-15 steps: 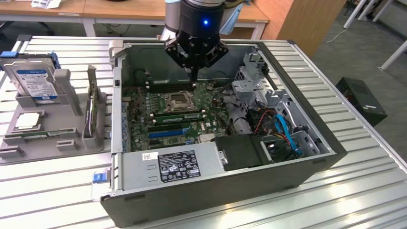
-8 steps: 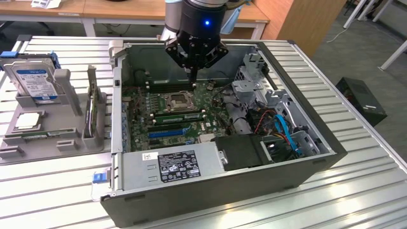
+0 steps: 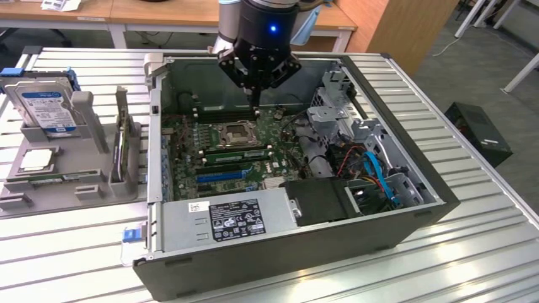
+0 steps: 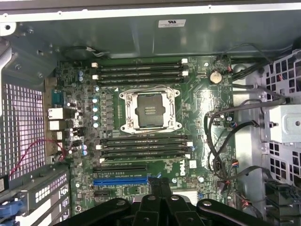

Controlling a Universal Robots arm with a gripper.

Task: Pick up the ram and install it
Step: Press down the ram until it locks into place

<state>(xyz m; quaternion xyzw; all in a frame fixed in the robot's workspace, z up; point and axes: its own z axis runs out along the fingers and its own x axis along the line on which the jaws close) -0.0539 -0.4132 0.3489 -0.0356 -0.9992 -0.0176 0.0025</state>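
Note:
My gripper [image 3: 252, 103] hangs above the open computer case [image 3: 404, 208], over the motherboard [image 3: 278, 129] near the black memory slots [image 4: 141, 73] on the near side of the processor socket [image 4: 149, 109]. Its fingers [image 4: 155, 188] are pressed together with nothing between them. A long green stick with dark chips, which looks like the ram [image 3: 238, 152], sits along the slots on the near side of the socket. A second thin green board [image 3: 123, 146] stands on edge in the grey rack outside the case.
The grey rack [image 3: 93, 189] at the exterior view's left also holds a hard drive [image 3: 47, 108] and a silver processor chip [image 3: 38, 160]. Inside the case are cable bundles [image 4: 221, 141], a metal drive cage [image 3: 332, 113] and the power supply [image 3: 227, 218].

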